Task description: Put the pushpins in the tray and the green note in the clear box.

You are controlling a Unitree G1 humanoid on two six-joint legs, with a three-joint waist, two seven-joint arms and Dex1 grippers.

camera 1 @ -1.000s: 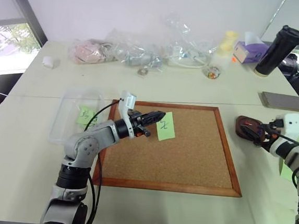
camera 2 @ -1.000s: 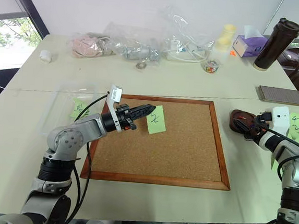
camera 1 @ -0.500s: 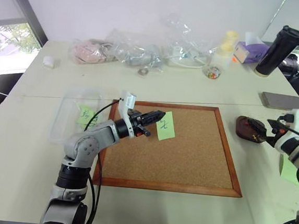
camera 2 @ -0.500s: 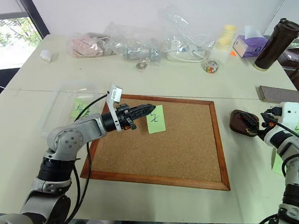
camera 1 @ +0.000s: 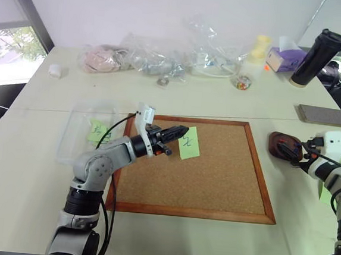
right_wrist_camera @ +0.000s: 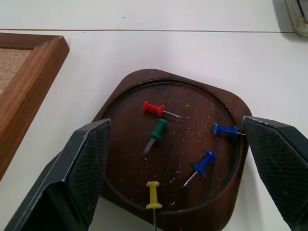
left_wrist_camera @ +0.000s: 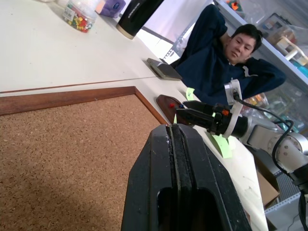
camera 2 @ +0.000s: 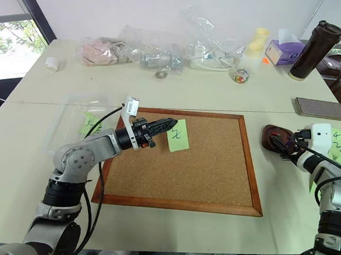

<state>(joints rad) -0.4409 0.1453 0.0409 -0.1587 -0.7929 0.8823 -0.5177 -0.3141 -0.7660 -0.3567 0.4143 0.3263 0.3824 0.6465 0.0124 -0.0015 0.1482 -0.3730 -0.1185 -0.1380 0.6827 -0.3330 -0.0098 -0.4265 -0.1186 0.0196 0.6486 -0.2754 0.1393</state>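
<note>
Left side first: your left gripper (camera 1: 181,130) is clamped shut on the green note (camera 1: 189,143), holding it above the cork board (camera 1: 214,179). No change there vs a sec ago. The clear box (camera 1: 77,132) sits behind and left of that gripper, on the desk (camera 1: 29,169), w/ other green slips already in it. Right side: your right gripper (right_wrist_camera: 180,166) has drawn back a bit and now hangs wide open, empty, over the tray (right_wrist_camera: 126,108). Five pushpins (right_wrist_camera: 159,132) lie in the tray betw. its fingers: red, green, yellow, two blue. I'd say the pin half looks done; note still needs to go back-left to the box.
</note>
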